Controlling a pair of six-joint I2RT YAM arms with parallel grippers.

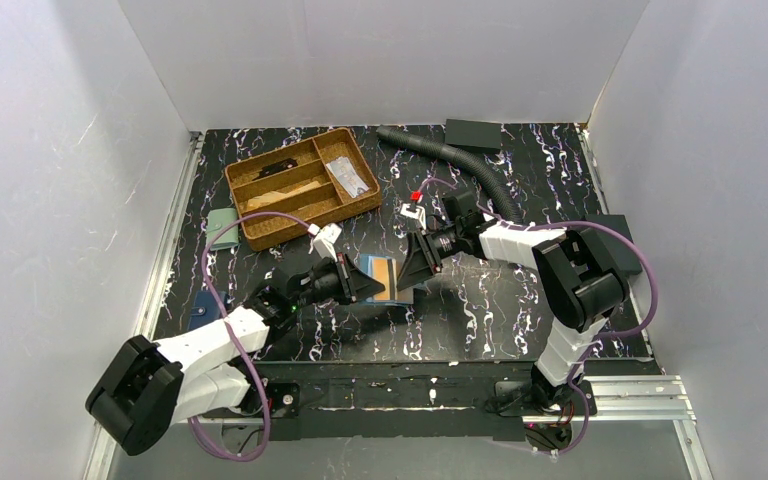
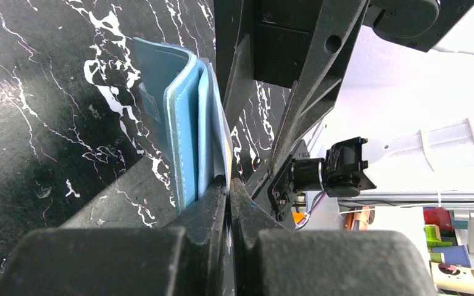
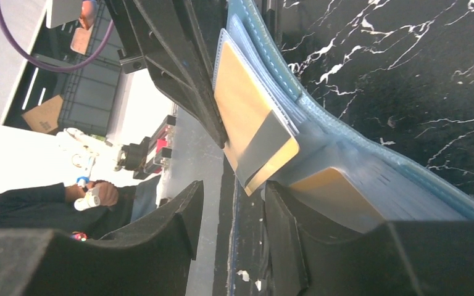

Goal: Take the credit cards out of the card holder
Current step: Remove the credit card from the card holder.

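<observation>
Left hand [image 2: 228,182], teal card holder [image 2: 182,123] (ajar)

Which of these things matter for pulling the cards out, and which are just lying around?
Job: teal-blue bifold card holder, orange card sticking from it.
Lying about: brown woven tray, black ribbed hose, pale green pouch, dark navy wallet, flat black box.

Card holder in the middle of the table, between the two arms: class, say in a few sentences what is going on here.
The left claw is shut on one edge of the opened blue card holder, steadying it. The right claw is open, its jaws on either side of the corner of an orange card that sticks partly out of a slot. It is not yet gripped.
</observation>
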